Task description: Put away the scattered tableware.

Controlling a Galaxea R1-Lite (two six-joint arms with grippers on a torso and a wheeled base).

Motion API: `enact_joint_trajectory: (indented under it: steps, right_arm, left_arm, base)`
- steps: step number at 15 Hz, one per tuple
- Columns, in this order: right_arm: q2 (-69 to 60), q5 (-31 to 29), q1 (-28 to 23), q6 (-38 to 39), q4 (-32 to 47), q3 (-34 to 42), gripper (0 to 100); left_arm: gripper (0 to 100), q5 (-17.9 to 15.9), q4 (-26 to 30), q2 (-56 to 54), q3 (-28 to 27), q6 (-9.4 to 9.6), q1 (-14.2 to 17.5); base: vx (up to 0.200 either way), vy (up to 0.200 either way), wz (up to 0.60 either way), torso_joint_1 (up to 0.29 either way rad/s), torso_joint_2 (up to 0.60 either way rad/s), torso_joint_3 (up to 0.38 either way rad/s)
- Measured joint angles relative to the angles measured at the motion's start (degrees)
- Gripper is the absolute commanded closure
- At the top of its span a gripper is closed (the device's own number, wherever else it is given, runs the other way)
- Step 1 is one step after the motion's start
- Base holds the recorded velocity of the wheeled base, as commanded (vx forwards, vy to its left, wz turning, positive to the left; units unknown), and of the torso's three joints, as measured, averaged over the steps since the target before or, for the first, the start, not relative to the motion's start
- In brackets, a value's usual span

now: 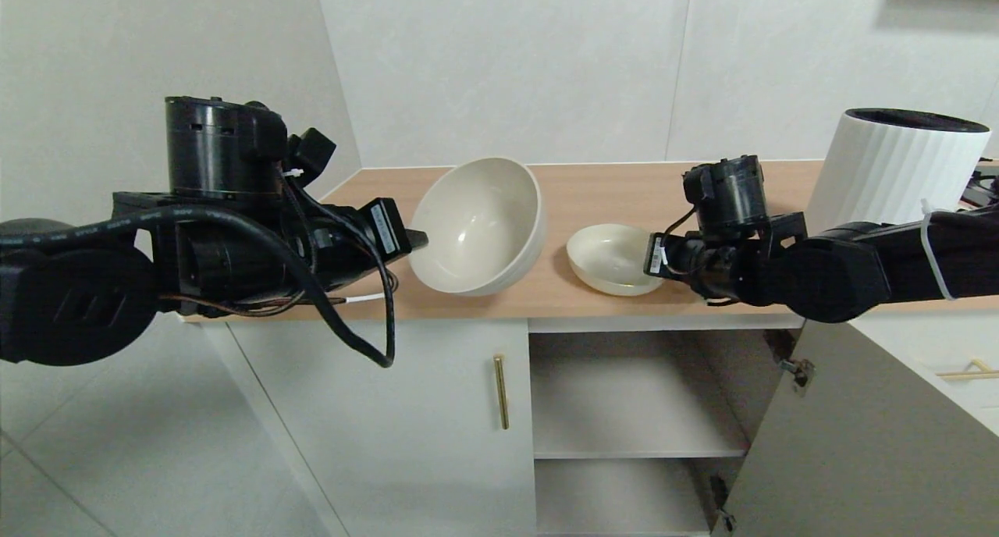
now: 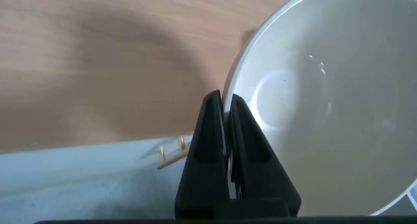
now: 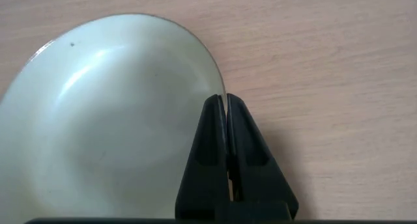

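Now our left gripper (image 1: 419, 239) clamps the tilted large cream bowl (image 1: 480, 225) by its rim. Our right gripper (image 1: 654, 256) pinches the rim of the shallow cream dish (image 1: 609, 260).

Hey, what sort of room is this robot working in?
Most likely a home kitchen: a wooden countertop against a tiled wall, white cabinets below with one door open onto shelves, and a large bowl and a shallow dish at the counter.

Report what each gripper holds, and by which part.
The left gripper pinches the large bowl by its rim; the right gripper pinches the small shallow bowl by its rim.
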Motion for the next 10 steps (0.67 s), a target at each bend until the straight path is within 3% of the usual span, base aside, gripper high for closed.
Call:
enact_joint_trajectory:
  steps: [3,7,10]
  right_arm:
    - [-2.26,2.46,-0.17,0.88,0.37,1.23,100]
    - [-12.86,10.44,-1.02,1.33,0.57,8.57,100]
    - [-21.38,20.15,-1.24,1.41,6.02,14.88,100]
  left_arm:
    - [100,-1.71,0.0,-1.68,2.05,0.07,0.0]
    - [100,-2.61,-0.04,-5.0,5.74,0.38,0.02]
    - [100,-5.78,-0.04,-8.37,8.63,0.44,0.02]
  base:
    - [0.0,0.0,0.0,0.0,0.0,0.0]
    - [0.0,0.0,0.0,0.0,0.0,0.0]
    - [0.0,0.0,0.0,0.0,0.0,0.0]
